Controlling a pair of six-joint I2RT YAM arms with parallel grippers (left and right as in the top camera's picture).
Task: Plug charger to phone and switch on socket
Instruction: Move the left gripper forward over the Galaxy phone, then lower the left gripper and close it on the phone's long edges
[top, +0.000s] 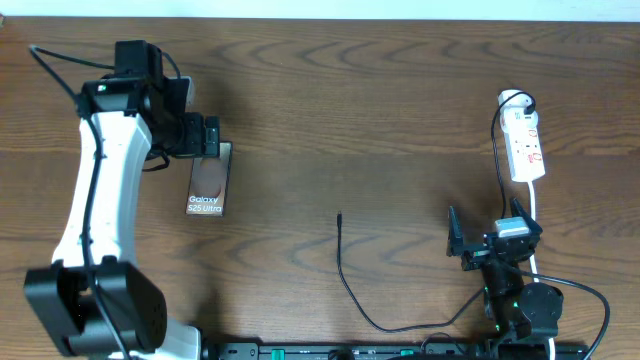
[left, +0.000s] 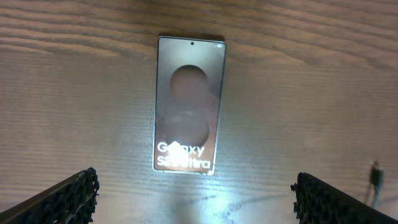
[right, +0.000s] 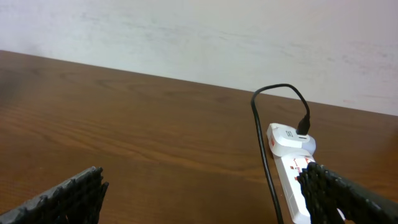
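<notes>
The phone (top: 207, 190) lies flat on the wooden table at the left, screen up with white "Galaxy" lettering; in the left wrist view the phone (left: 188, 102) sits straight ahead of the fingers. My left gripper (top: 203, 137) hovers over its far end, open and empty (left: 194, 200). The charger (top: 341, 250) is a thin black cable whose plug tip lies loose at mid-table, apart from the phone; its tip (left: 375, 177) shows at the right edge. The white socket (top: 526, 140) lies at the right. My right gripper (top: 492, 237) stands open near it, the socket (right: 291, 171) by its right finger.
A black lead (right: 259, 140) runs from the plug on the socket's far end toward the table's front. A white cord (top: 533, 205) leaves the socket toward the right arm's base. A pale wall (right: 199, 37) stands behind the table's far edge.
</notes>
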